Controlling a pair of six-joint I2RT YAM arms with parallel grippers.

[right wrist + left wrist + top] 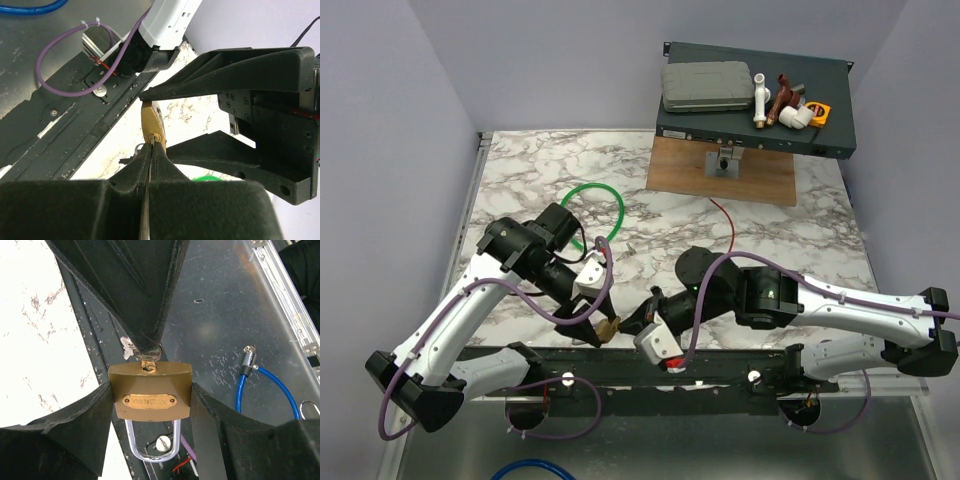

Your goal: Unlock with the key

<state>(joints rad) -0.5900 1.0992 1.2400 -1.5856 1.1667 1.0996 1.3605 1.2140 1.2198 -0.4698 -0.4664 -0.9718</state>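
Left pincer [151,401] clamps the padlock [150,382]; right pincer [151,146], pressed together, seemingly pinches the key [148,360].

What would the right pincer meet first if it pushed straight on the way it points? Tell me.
The brass padlock: the right pincer, shut on the key, has its tips right at the keyhole face, though the exact gap is unclear.

The brass padlock [150,382] has a small oval plate [149,401] on its front with one word in raised letters. The word is upside down and blurry in the left wrist view. It may start with "N", but I cannot read it for sure. The dark box [840,110] at the back has tiny marks, too small to read.
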